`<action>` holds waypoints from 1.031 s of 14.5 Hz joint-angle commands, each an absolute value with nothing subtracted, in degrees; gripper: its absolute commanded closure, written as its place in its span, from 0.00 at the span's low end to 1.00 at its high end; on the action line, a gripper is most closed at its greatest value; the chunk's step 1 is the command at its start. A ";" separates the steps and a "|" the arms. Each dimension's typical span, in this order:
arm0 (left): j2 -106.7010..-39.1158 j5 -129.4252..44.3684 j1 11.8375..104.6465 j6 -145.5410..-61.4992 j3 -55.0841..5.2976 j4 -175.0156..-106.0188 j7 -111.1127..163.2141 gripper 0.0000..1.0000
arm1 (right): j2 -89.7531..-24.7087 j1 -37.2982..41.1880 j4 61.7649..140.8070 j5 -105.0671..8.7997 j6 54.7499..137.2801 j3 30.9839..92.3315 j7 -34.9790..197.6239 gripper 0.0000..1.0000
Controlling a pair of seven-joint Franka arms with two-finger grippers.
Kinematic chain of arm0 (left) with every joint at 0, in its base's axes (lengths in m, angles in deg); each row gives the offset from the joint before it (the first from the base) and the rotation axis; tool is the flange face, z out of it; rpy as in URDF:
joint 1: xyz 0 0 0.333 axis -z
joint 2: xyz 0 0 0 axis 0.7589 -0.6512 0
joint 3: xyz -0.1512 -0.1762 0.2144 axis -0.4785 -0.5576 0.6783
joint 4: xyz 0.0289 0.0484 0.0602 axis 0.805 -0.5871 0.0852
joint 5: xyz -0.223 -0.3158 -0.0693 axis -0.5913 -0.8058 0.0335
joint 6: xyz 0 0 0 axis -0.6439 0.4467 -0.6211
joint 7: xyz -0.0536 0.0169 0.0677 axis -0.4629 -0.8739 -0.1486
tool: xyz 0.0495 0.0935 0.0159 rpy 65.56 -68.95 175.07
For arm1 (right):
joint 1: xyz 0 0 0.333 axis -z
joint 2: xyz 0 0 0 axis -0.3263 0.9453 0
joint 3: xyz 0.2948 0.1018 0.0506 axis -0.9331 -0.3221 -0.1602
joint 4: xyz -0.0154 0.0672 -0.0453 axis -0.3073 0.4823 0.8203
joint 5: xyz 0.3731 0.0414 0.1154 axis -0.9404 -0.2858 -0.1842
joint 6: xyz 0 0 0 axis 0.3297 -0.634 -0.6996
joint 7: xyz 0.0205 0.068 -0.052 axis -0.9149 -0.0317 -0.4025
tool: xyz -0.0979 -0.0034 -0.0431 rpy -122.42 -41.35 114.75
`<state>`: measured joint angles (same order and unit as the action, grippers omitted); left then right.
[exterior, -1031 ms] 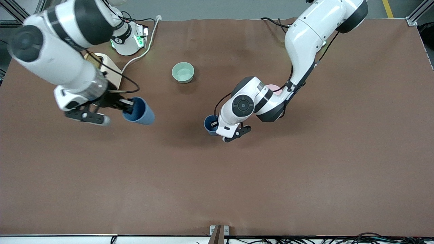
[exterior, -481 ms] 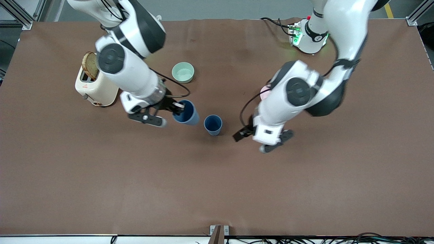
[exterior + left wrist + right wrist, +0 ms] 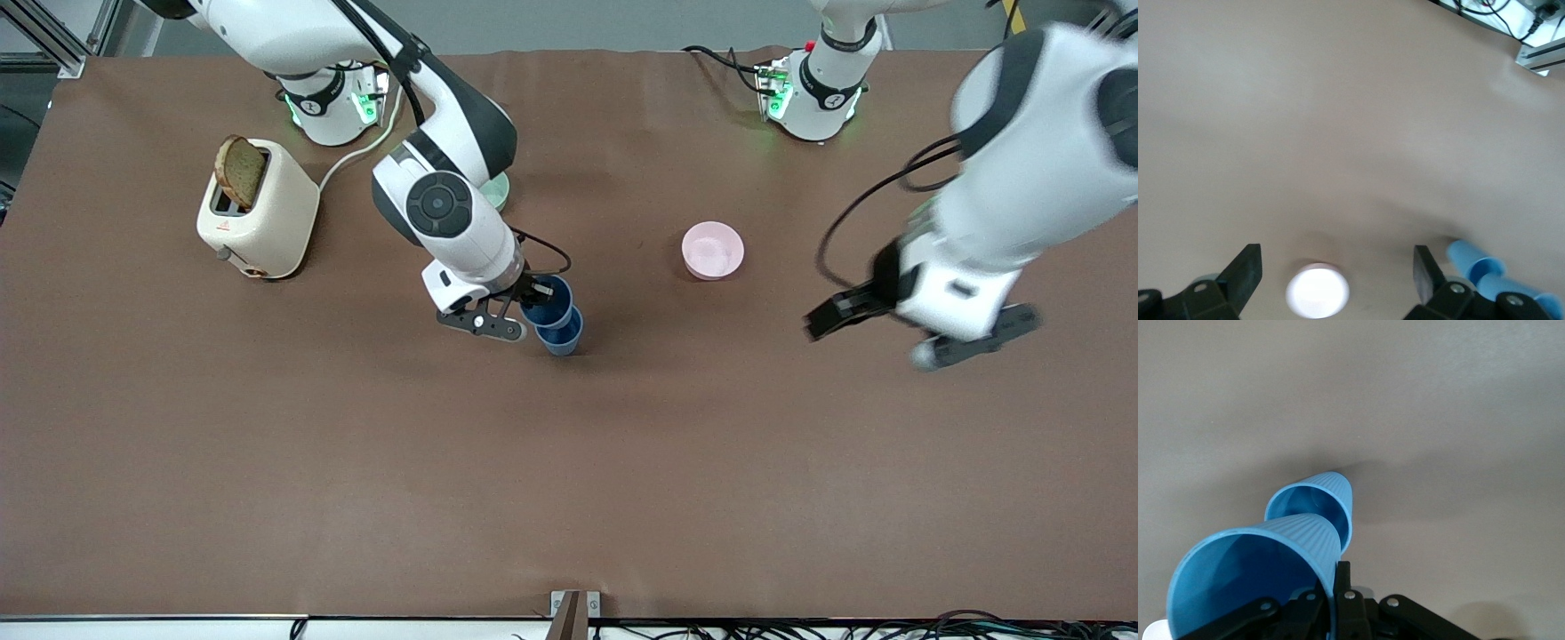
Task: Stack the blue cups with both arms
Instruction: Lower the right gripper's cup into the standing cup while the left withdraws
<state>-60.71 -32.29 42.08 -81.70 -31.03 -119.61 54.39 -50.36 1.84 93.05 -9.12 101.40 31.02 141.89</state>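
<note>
2 blue cups [image 3: 548, 302] [image 3: 562, 333], 1 pink bowl [image 3: 712, 250], 1 mint-green bowl [image 3: 500, 191], 1 toaster [image 3: 258, 220] holding 1 toast slice [image 3: 240, 171], 2 arms.

blue cups [image 3: 553, 316], pink bowl [image 3: 712, 250], cream toaster [image 3: 258, 220]

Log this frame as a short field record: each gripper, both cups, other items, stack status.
right gripper: shut on the rim of the held blue cup, over the standing blue cup
held blue cup: carried tilted, its base not yet inside the standing cup
standing blue cup: upright on the table, mouth open
left gripper: open, empty, in the air toward the left arm's end of the table
other items: pink bowl, mint-green bowl partly hidden by the right arm, toaster with a bread slice
stack status: not yet stacked
</note>
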 commanded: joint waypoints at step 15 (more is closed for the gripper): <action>-43.16 -31.69 46.10 -72.31 -15.45 -129.65 22.06 0.00 | -46.95 2.17 92.26 -5.05 103.53 29.31 143.22 0.95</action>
<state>-47.21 -32.26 43.22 -72.06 -17.90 -125.38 23.25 -47.63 1.82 92.96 -6.49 103.52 30.38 141.90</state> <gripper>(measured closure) 0.000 0.965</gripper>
